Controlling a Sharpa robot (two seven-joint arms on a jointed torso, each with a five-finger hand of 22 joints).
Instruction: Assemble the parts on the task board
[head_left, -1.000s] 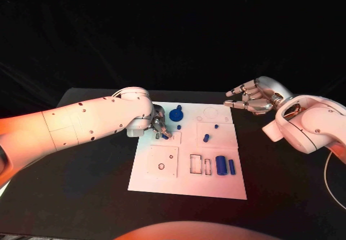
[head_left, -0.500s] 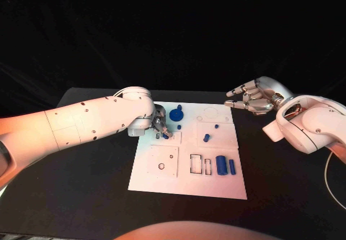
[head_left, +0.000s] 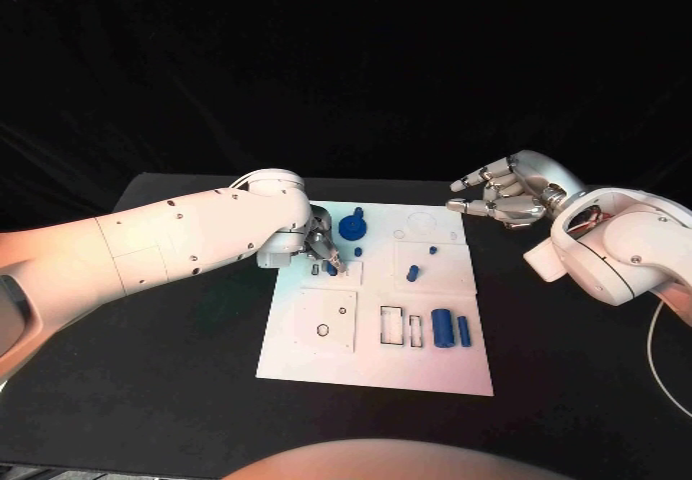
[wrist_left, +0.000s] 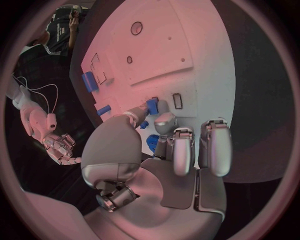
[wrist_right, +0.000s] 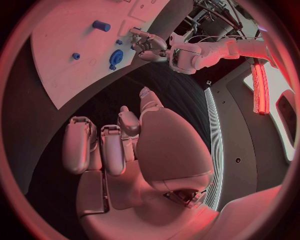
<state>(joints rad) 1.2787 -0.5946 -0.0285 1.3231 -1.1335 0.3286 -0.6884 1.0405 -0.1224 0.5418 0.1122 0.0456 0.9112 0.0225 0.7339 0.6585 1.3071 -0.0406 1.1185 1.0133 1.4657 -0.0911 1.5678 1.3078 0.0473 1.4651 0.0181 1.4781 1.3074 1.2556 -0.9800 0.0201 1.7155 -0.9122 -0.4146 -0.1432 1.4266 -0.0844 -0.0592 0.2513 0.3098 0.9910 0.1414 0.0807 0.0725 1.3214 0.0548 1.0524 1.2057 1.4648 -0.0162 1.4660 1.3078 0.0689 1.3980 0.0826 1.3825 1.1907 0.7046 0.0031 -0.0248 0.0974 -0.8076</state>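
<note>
Left hand (head_left: 320, 250) is low over the far-left part of the task board (head_left: 378, 375), fingertips pinching a small blue peg (head_left: 330, 268) (the left wrist view shows the same peg (wrist_left: 152, 106) caught between thumb and a finger, the other fingers lying straight beside it). The peg's long axis looks close to upright, tilted a little; I cannot tell whether its tip touches the board. A small rectangular slot outline (wrist_left: 177, 101) lies just beside the peg; my reading is that the peg is already at its own slot, so the coming move turns on squaring it before pressing down. The left arm comes in from the left, wrist bent down over the board edge. A blue round part (head_left: 353, 230) stands just beyond the hand at the far side. Two blue cylinders (head_left: 443, 330) lie lengthwise at the near right, well apart from the hand. Right hand (head_left: 500, 200) hovers off the board's far-right corner, fingers loosely curled and holding nothing; the left is much the nearer to the work.
</note>
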